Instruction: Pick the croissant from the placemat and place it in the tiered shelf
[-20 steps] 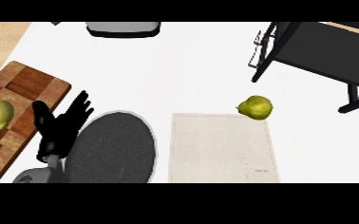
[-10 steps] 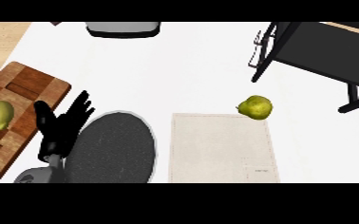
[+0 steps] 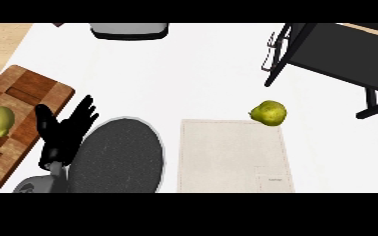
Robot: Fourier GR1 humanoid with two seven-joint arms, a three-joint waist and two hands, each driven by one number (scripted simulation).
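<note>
A beige placemat (image 3: 232, 156) lies at the middle of the white counter, with nothing resting on its bare surface. At its far right corner sits a yellow-green pear-like fruit (image 3: 269, 113), partly over the mat's edge. No croissant shows in this view. The black tiered shelf (image 3: 325, 50) stands at the far right, beyond the fruit. My left hand (image 3: 63, 130) rests open at the left, fingers up, well apart from the mat and the fruit. My right hand is out of the picture.
A dark grey oval plate (image 3: 119, 156) lies just right of my left hand. A wooden cutting board (image 3: 31, 93) at the left edge carries another green fruit (image 3: 4, 121). A grey container (image 3: 129, 30) stands at the far edge.
</note>
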